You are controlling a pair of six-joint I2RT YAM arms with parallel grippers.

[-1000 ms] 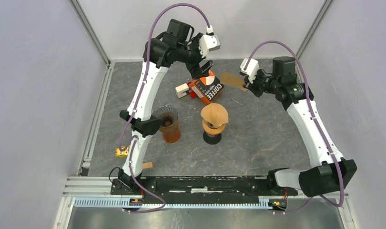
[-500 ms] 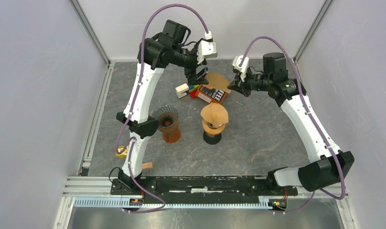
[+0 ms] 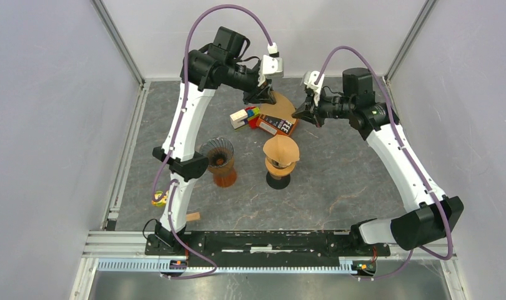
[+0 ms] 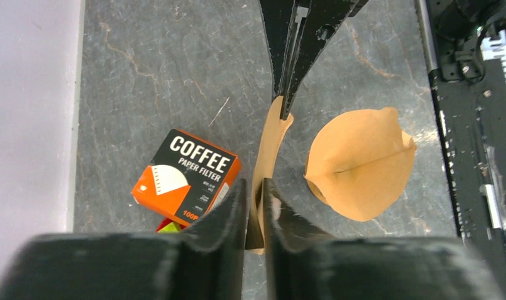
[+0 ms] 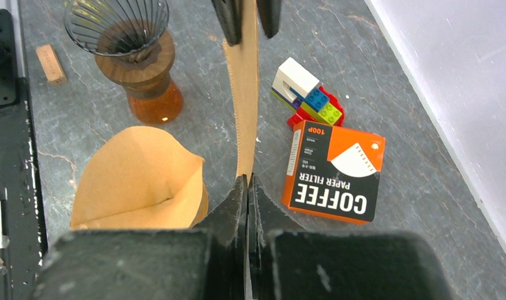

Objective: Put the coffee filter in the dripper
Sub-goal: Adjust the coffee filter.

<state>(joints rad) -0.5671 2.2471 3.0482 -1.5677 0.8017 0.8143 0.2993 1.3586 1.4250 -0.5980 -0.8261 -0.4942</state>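
Between the two grippers hangs the flat brown paper coffee filter (image 3: 282, 107), edge-on in both wrist views. What is new: the left gripper (image 4: 253, 187), wide apart a moment ago, has closed its fingers on one end of the sheet, while the right gripper (image 5: 247, 181) is clamped tight on the other end. We judge this a handover, freeing the right to let go. Below the fingers lies the orange cardboard filter box (image 4: 187, 177). The empty ribbed glass dripper on its wooden collar (image 5: 119, 25) stands well apart, nearer the bases. Both arms reach high and forward, wrists turned inward, facing each other.
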